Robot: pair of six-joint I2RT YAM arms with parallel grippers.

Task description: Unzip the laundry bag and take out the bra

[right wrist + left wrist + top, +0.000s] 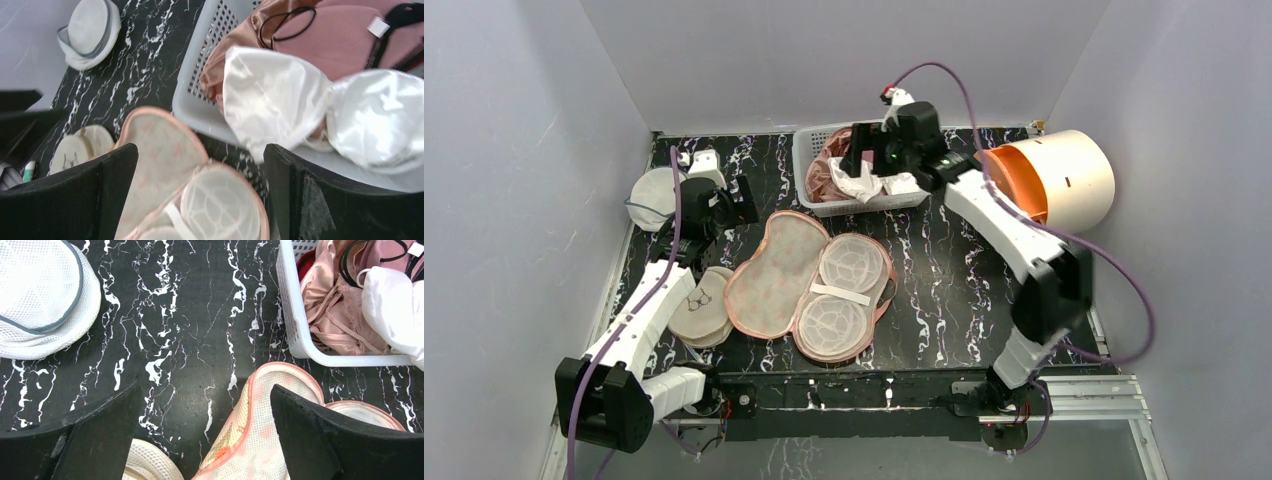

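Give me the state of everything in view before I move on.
laundry bag: unzipped, spread open flat, no bra inside.
basket: upright, holding pink garments.
white bra: out of the bag, draped over the basket's front rim.
left tool: open, holding nothing.
right tool: open, holding nothing, over the basket.
drum: on its side, mouth open.
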